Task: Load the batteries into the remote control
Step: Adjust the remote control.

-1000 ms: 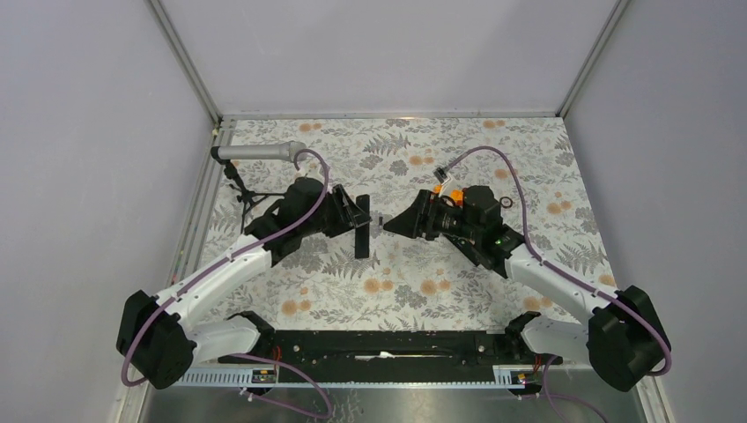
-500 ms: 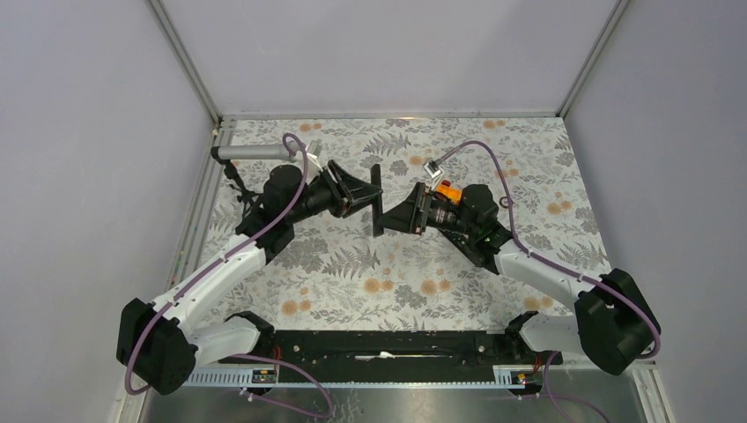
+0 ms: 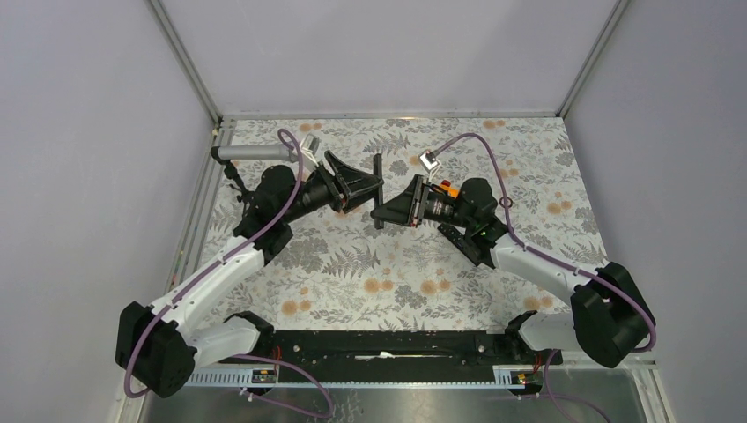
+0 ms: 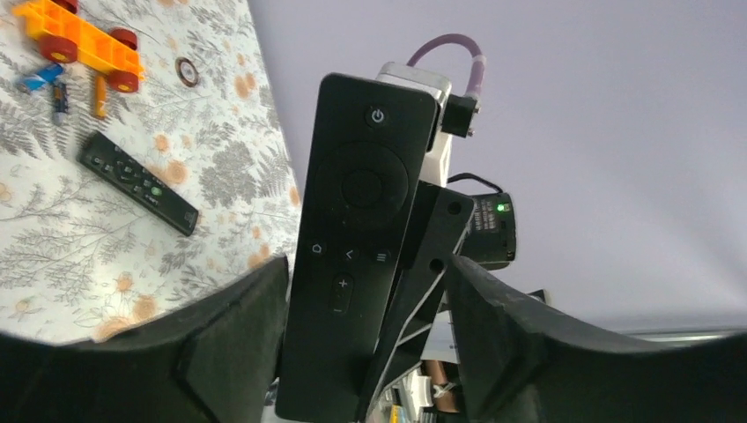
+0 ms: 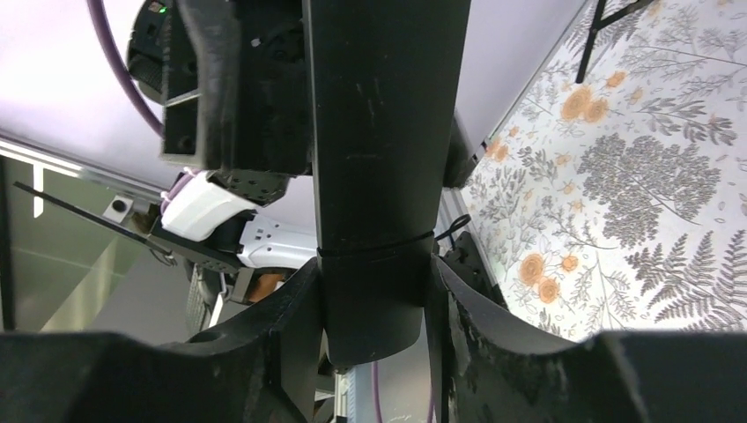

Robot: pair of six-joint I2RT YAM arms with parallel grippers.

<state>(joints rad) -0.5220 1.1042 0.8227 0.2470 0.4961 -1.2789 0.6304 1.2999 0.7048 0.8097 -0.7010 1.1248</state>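
Observation:
The remote control (image 3: 378, 167) is a slim black bar held upright in the air between both arms. The right wrist view shows its plain back (image 5: 379, 132) with a cover seam near the lower end. My right gripper (image 5: 374, 304) is shut on that end; it also shows in the top view (image 3: 386, 211). The left wrist view shows its button face (image 4: 357, 229). My left gripper (image 4: 366, 295) straddles it: the left finger touches its edge, the right finger stands apart. Small batteries (image 4: 57, 95) lie on the cloth by the orange toy.
A second black remote (image 4: 136, 182) lies button-face up on the floral cloth, also in the top view (image 3: 464, 242). An orange toy car with red wheels (image 4: 79, 40) and a small ring (image 4: 185, 72) lie nearby. A grey cylinder on a tripod (image 3: 255, 152) stands far left.
The left arm has lifted and carried the remote toward the far side of the table. The right gripper has come up to it and closed on its end.

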